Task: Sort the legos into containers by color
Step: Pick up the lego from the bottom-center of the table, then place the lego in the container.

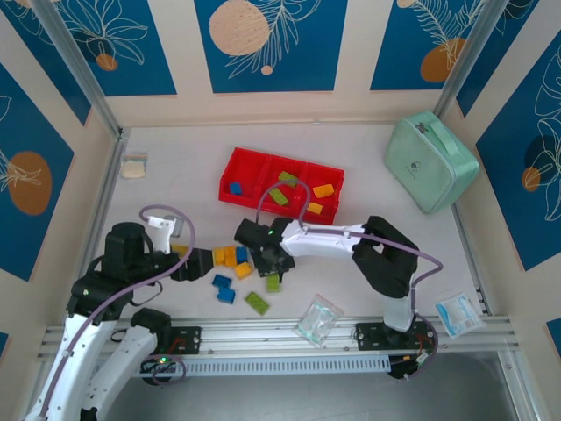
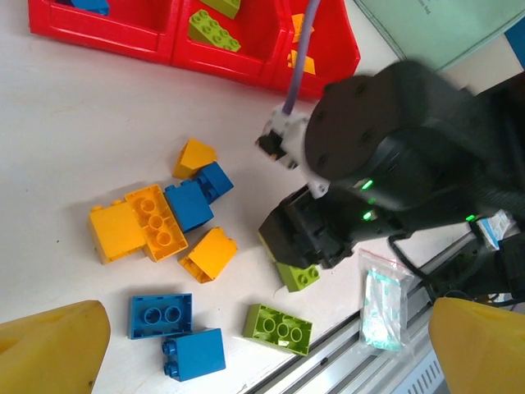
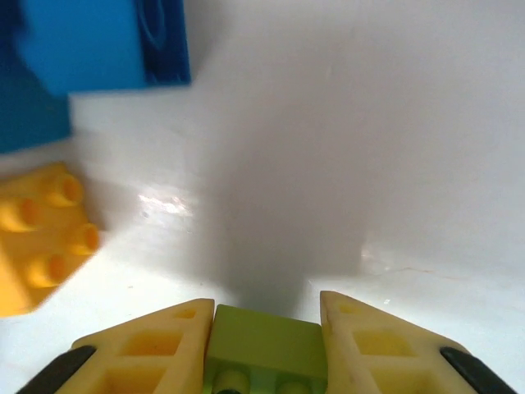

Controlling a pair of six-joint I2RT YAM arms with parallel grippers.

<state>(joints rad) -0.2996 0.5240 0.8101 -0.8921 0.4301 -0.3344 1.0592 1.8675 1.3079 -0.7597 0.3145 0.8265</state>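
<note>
Currently the right gripper [image 3: 267, 312] is low over the table, its two yellow fingers [image 3: 156, 345] pinching a lime green brick [image 3: 264, 345] by its sides. From the top camera that brick [image 1: 273, 281] sits at the near edge of the loose pile, between both arms and in front of the red tray [image 1: 250, 203].

Left gripper [image 1: 195, 263] hovers just left of the pile, fingers [image 2: 49, 349] spread wide, holding nothing.

Tray compartments:
- Left: one blue brick [image 1: 235, 188].
- Middle: green bricks [image 1: 279, 195].
- Right: yellow-orange bricks [image 1: 323, 189].

Loose on the table:
- A yellow cluster [image 2: 135, 226] touching a blue brick [image 2: 197, 197].
- One more yellow wedge [image 2: 209, 253].
- Two blue bricks [image 2: 160, 314] side by side nearer the arms.
- A flat green brick [image 2: 277, 328] near the table rail.

A clear bag [image 1: 317, 320] lies by the rail. A mint-green case [image 1: 431, 160] is at far right, well apart from the tray.
</note>
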